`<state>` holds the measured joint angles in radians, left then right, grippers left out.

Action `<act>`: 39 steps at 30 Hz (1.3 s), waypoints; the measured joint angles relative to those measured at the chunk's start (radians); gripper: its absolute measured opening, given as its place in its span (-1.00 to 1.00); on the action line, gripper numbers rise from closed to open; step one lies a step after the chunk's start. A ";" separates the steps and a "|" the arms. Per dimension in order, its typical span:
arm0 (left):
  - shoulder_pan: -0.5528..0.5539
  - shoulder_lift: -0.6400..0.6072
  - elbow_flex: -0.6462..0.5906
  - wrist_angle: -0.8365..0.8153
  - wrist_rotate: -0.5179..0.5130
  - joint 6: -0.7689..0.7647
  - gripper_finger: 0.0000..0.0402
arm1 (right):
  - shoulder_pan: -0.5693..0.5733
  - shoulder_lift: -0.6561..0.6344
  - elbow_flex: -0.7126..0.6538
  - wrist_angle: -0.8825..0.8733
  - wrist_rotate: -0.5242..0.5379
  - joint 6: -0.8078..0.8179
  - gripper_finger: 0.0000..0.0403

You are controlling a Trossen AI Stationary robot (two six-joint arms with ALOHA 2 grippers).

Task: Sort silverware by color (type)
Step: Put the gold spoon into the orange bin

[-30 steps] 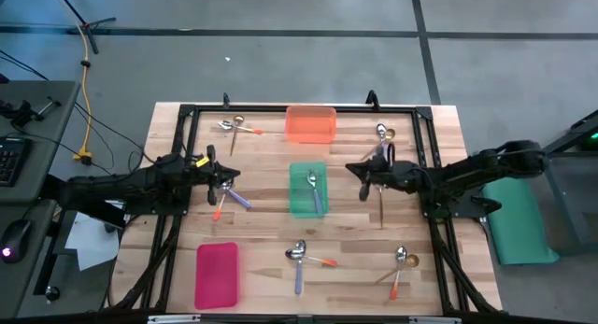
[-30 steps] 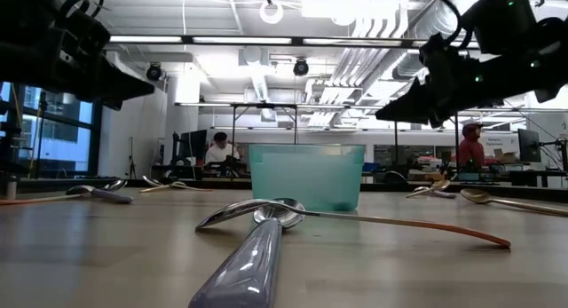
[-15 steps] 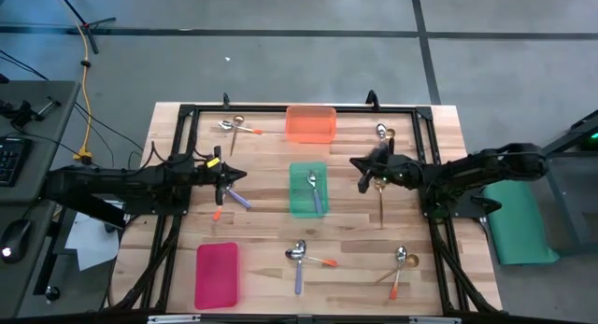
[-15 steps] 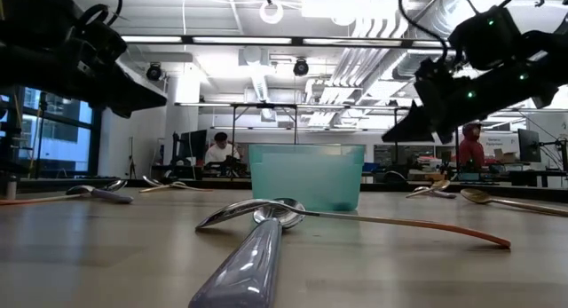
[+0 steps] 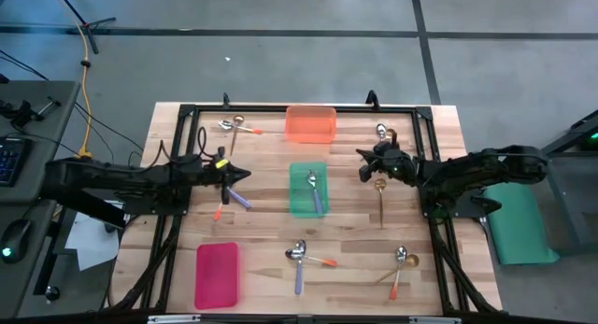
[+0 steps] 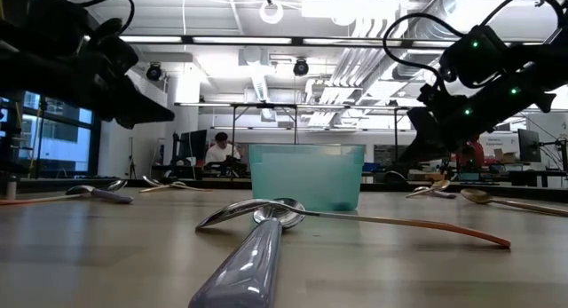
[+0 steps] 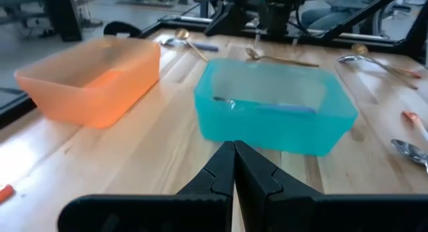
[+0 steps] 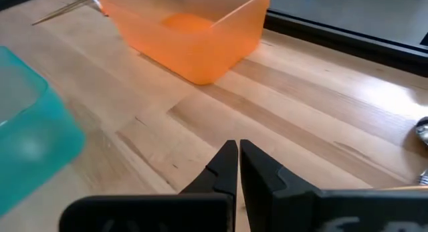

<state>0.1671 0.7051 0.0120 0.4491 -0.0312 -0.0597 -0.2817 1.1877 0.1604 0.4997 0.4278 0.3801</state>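
Silverware (image 5: 309, 185) untouched, left gripper (image 7: 234, 154) closed empty, right gripper (image 8: 238, 154) likewise

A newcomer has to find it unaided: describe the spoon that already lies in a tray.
Start at the green tray in the middle of the table, between the two shut grippers. The spoon lies inside it, bowl toward the orange tray, purple-blue handle pointing away. It is the only spoon in any tray; all the others lie on the bare wood.

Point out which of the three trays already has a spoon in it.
The green tray in the table's middle: a purple-handled spoon lies inside. The orange tray and the pink-red tray hold none.
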 joint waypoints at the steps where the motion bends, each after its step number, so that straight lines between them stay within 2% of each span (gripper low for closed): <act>1: -0.004 0.012 0.000 0.009 0.000 0.000 -1.00 | 0.000 0.000 0.000 0.000 0.000 -0.001 -1.00; 5: -0.043 0.057 0.018 0.019 0.000 0.000 -1.00 | 0.000 0.000 0.000 0.002 0.000 -0.034 -1.00; 9: -0.101 0.107 0.072 -0.038 -0.001 0.000 -1.00 | 0.000 0.000 0.000 0.006 -0.004 -0.055 -1.00; 22: -0.185 0.270 0.363 -0.531 -0.033 -0.044 -0.98 | 0.001 0.000 0.000 0.006 -0.036 -0.093 -1.00; 30: -0.226 0.399 0.457 -0.706 -0.032 -0.069 -0.78 | 0.001 0.000 0.000 0.024 -0.039 -0.120 -1.00; 35: -0.236 0.472 0.511 -0.748 -0.036 -0.087 -0.64 | 0.001 0.000 0.000 0.076 -0.046 -0.164 -1.00; 39: -0.212 0.508 0.562 -0.765 -0.160 -0.119 -0.59 | 0.000 0.000 0.000 0.136 -0.048 -0.218 -1.00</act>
<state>-0.0450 1.2128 0.5741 -0.3159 -0.1908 -0.1782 -0.2817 1.1881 0.1608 0.6360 0.3801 0.1619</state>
